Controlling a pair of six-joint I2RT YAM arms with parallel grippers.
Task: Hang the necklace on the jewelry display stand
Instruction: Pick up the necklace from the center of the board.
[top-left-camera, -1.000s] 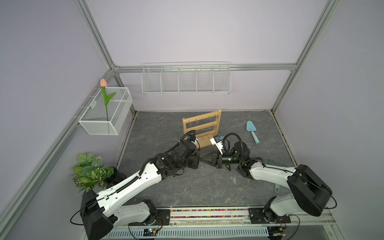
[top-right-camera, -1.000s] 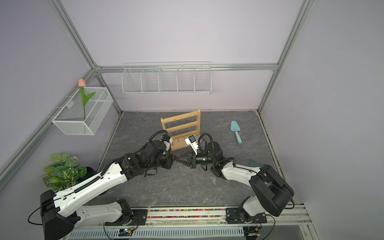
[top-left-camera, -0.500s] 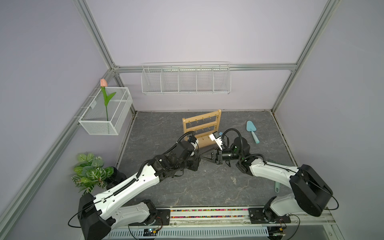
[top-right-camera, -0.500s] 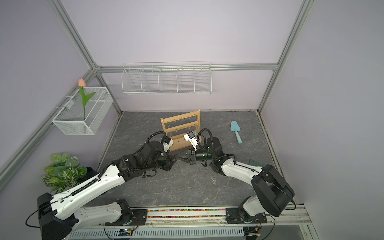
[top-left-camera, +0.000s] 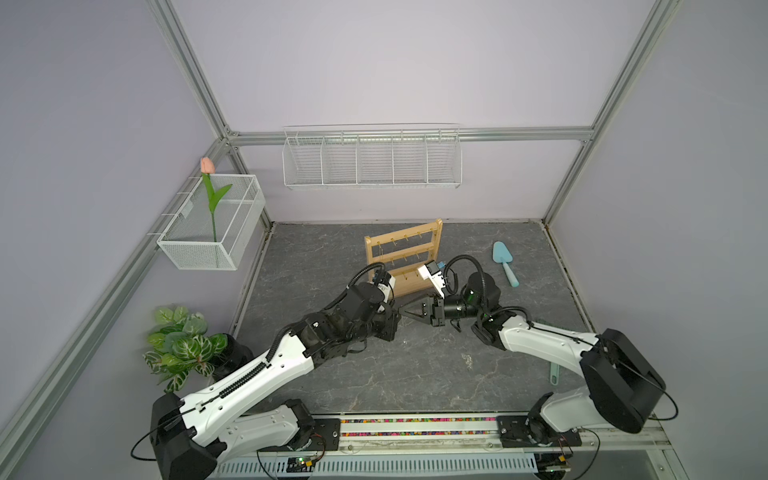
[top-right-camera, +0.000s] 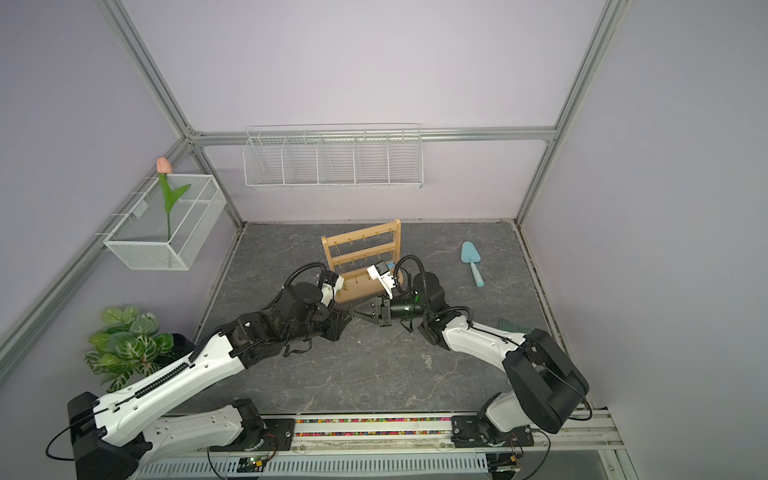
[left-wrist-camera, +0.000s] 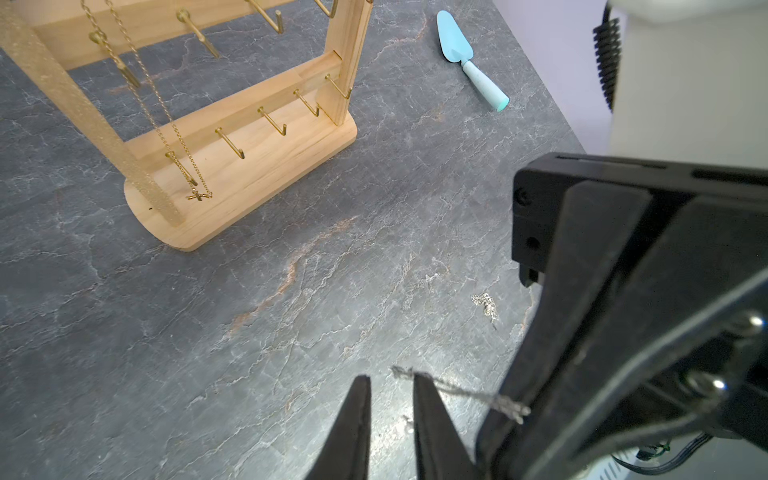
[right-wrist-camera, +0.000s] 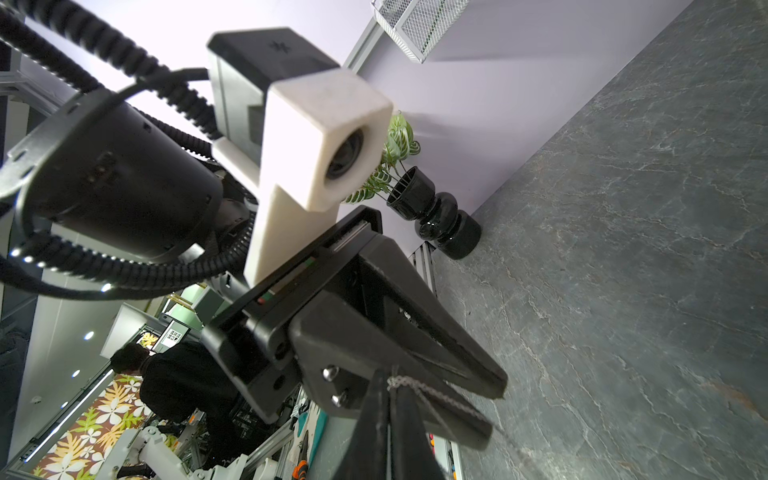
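Note:
The necklace (left-wrist-camera: 461, 395) is a thin silver chain, and my right gripper (right-wrist-camera: 390, 376) is shut on it at the fingertips. From there the chain stretches to my left gripper (left-wrist-camera: 390, 377) and ends at one fingertip (left-wrist-camera: 419, 380). The left jaws stand open by a narrow gap. In the right wrist view the chain runs between the left fingers (right-wrist-camera: 478, 374). Its loose end (left-wrist-camera: 486, 305) hangs down above the table. Both grippers meet tip to tip just in front of the jewelry display stand (top-left-camera: 405, 257) (top-right-camera: 361, 257), on which a gold chain (left-wrist-camera: 166, 124) hangs.
A teal trowel (top-left-camera: 503, 262) lies to the right of the stand. A white wire basket (top-left-camera: 372, 160) hangs on the back wall and a mesh basket with a tulip (top-left-camera: 212, 224) on the left wall. A potted plant (top-left-camera: 183, 345) stands at the front left.
The left jaws have narrowed around the chain. Both grippers have shifted slightly toward the stand, still tip to tip. The right gripper stays shut on the necklace.

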